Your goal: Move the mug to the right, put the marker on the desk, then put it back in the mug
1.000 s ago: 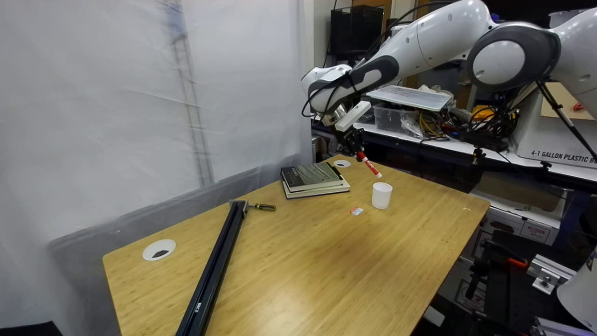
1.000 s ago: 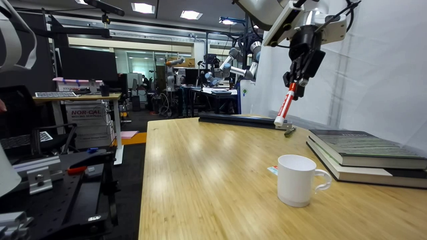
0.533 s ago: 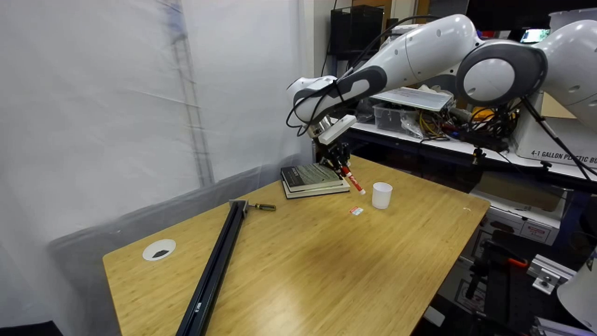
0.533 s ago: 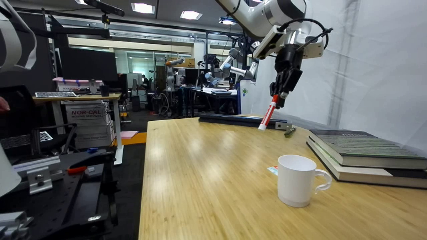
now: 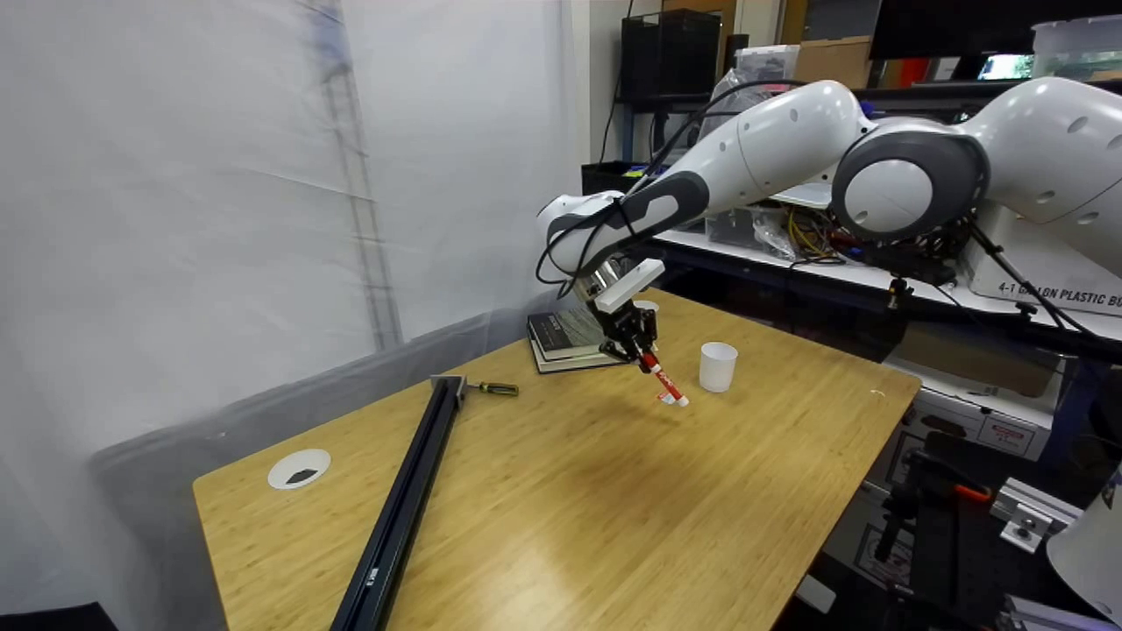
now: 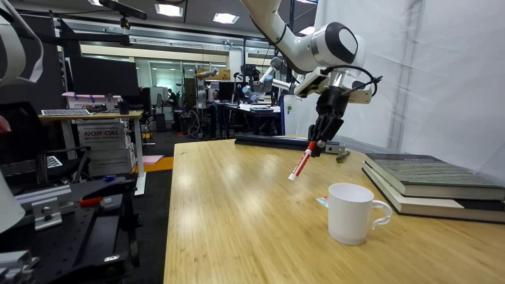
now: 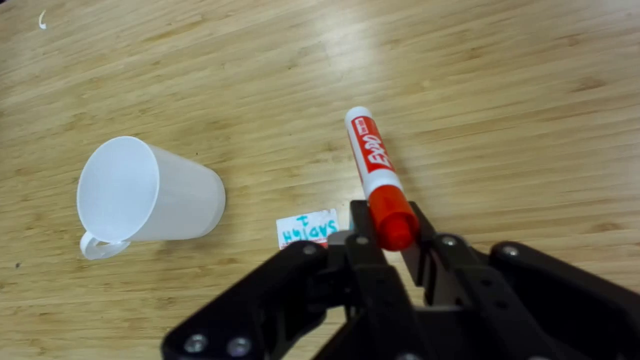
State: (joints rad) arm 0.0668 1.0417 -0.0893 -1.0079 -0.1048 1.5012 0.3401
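Nr upright mug (image 6: 349,217), red/wht marker (image 6: 302,161) is being held tilted in midair, cap end being pinched by gripper (image 7: 389,210); label (image 7: 304,228) beside mug is being partly hidden.

Mkr (image 7: 378,175): EXPO; stkr (image 7: 307,227): SADIGH; bx (image 6: 104,148): NOR-CAL

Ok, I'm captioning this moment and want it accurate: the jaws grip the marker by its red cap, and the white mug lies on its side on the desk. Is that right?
Not quite: the white mug isn't on its side. It stands upright on the desk, as seen in both exterior views. The jaws do grip the marker by its red cap.
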